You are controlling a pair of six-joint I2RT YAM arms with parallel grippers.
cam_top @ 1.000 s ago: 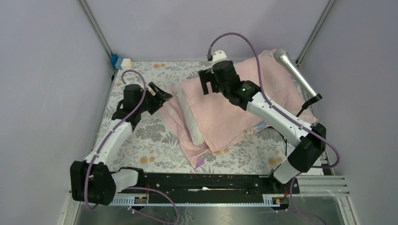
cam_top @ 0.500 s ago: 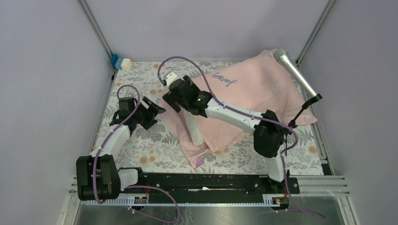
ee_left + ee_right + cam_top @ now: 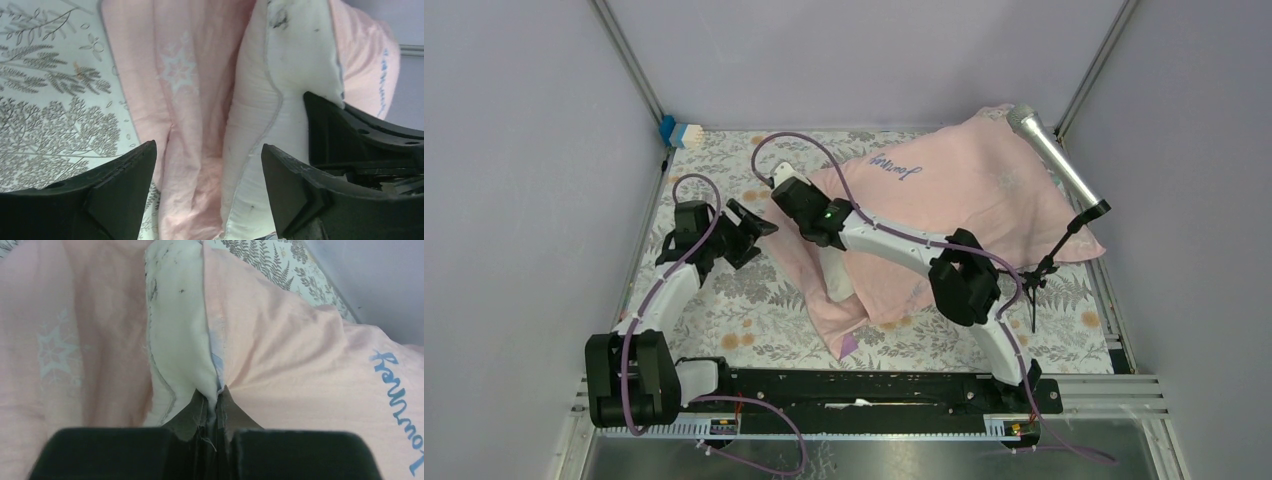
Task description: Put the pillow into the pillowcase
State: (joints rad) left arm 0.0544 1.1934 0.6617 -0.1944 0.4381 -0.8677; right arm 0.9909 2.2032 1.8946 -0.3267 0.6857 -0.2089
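The right claw [image 3: 210,402], wide a second ago, has pinched shut on the pillowcase [image 3: 300,365] hem beside the protruding pillow [image 3: 175,340] end at mid-table [image 3: 714,300], probably securing the mouth for stuffing; the left claw [image 3: 207,150] hovers wide nearby.

Your left arm [image 3: 669,290] and right arm [image 3: 894,240] wear white shells between black joints, with a purple cable [image 3: 794,137] looping along each. A green light [image 3: 829,212] glows near the right wrist. Your left tool [image 3: 207,155] and right tool [image 3: 216,402] are matte black, wedge-tipped.
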